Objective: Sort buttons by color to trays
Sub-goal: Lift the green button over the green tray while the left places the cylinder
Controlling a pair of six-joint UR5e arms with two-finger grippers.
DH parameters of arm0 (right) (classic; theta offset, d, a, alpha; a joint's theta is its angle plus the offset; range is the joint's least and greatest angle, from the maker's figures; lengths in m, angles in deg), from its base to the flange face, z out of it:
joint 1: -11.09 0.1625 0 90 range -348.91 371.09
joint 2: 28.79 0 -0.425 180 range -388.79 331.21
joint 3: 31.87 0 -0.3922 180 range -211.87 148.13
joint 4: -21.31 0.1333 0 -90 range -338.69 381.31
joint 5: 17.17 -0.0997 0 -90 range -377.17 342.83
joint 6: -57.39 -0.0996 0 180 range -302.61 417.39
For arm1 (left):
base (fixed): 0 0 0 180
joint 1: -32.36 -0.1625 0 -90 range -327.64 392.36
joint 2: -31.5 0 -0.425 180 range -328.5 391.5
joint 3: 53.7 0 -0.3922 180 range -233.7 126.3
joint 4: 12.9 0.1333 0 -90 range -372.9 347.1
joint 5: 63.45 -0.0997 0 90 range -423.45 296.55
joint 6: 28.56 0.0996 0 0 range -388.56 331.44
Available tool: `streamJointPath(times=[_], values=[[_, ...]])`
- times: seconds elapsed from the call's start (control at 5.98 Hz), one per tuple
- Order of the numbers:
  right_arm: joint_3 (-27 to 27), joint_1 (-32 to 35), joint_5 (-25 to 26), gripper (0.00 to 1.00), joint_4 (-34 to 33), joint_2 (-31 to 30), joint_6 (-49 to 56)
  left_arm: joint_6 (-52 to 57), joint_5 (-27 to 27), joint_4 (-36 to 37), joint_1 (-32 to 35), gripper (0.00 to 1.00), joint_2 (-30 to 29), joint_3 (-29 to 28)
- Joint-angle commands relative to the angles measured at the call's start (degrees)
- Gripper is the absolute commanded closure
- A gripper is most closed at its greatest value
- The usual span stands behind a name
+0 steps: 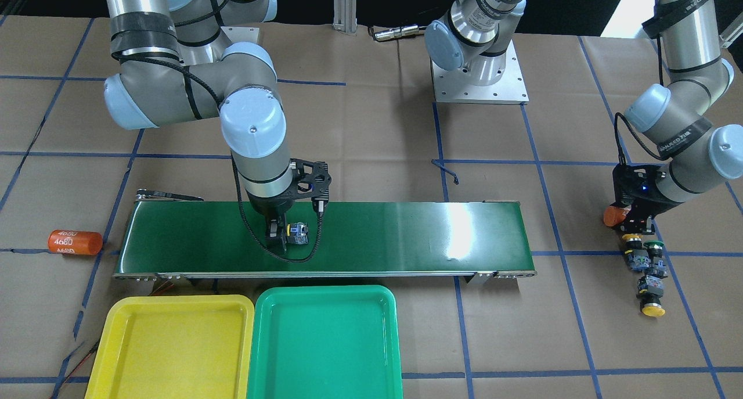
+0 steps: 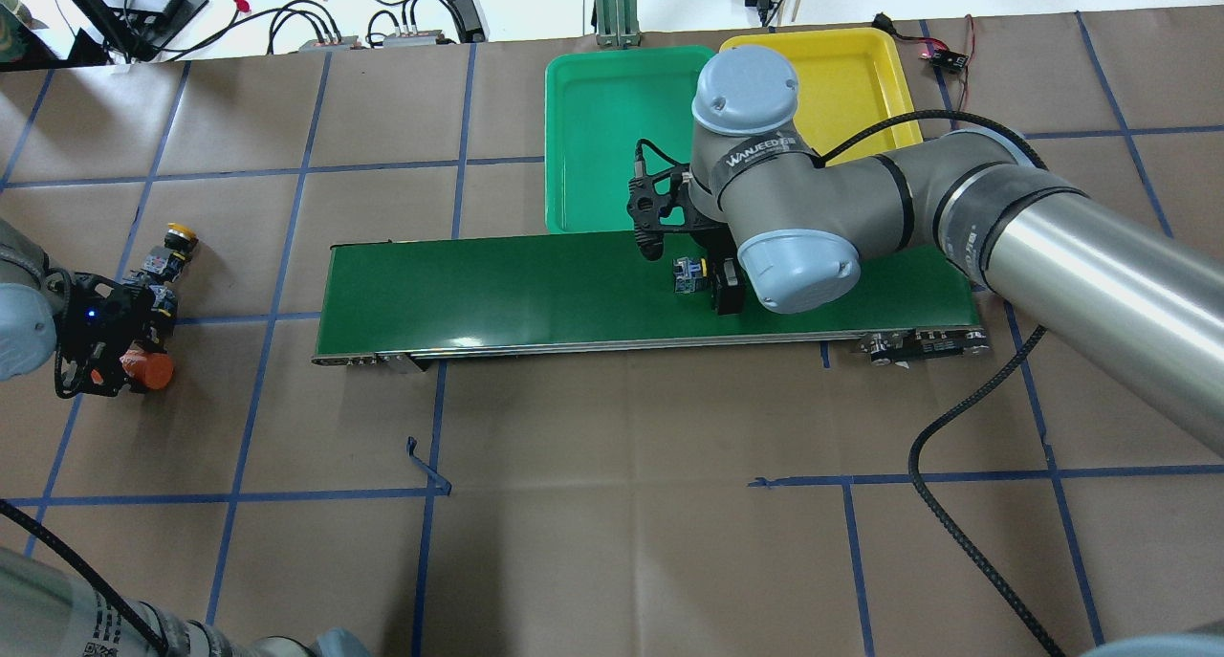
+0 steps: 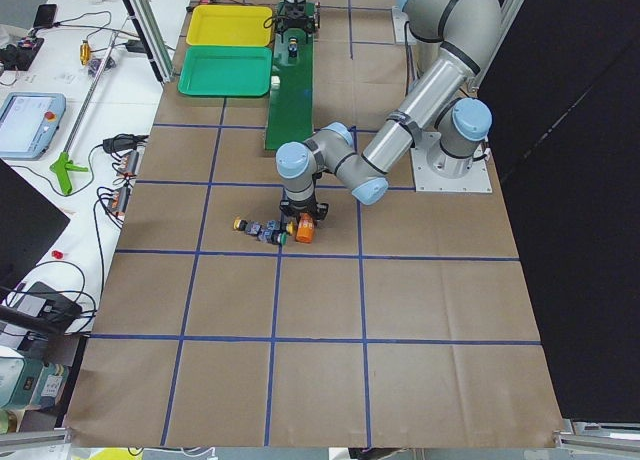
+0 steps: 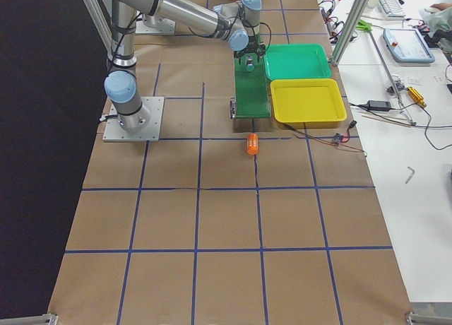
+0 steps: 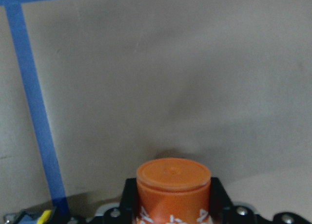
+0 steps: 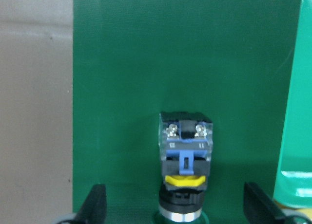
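Spanning the middle of the paper-covered table (image 1: 371, 126): long dark-green conveyor belt (image 1: 406, 236). Yellow tray (image 1: 174, 352) and green tray (image 1: 325, 341) sit side by side near its operator-side edge.

Right gripper (image 1: 278, 239) is low over the belt with its jaws spread wide. Fingers (image 6: 97, 204) stand well clear on either side of one button (image 6: 185, 151), which lies on its side on the belt; nothing gripped. The cap end points toward the bottom of the wrist camera's view. Cap colour uncertain; a yellow part shows behind the chrome collar.

Left gripper (image 5: 173, 212) is past the belt's end, down near the table, clamped on an orange cylinder (image 5: 173, 177). Cluster of three buttons (image 1: 643, 265) lies on the table just beside it: two yellow caps, one green.

Second orange cylinder (image 1: 75, 242) lies on the table past the belt's other end, printed "4680" several times over.

Grey band (image 2: 755, 150) on the right arm's wrist reads "WANJEED". White marks on the held cylinder are cut off and unreadable.
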Motion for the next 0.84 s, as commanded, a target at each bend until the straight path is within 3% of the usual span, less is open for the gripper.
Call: streamJointPath(times=[0.0, 0.17, 0.5, 0.67], values=[[-1.85, -4.02, 0.22, 0.18, -0.05, -0.45, 2.71, -3.34, 0.05, -1.46, 1.14, 1.0, 2.73, -0.41], [-1.85, -4.03, 0.4, 0.34, 0.39, -0.89, 3.26, -7.54, 1.09, -8.0, 4.11, 0.99, 6.67, -0.94], [-1.85, -4.65, 3.72, 0.7, 0.39, -1.07, 6.85, -20.24, 2.16, -17.6, 16.28, 0.99, 10.04, -6.19], [-1.94, -6.3, 4.79, 0.9, 0.65, -2.46, 7.13, -29.81, 2.42, -17.82, 23.49, 0.99, 9.7, -7.61]])
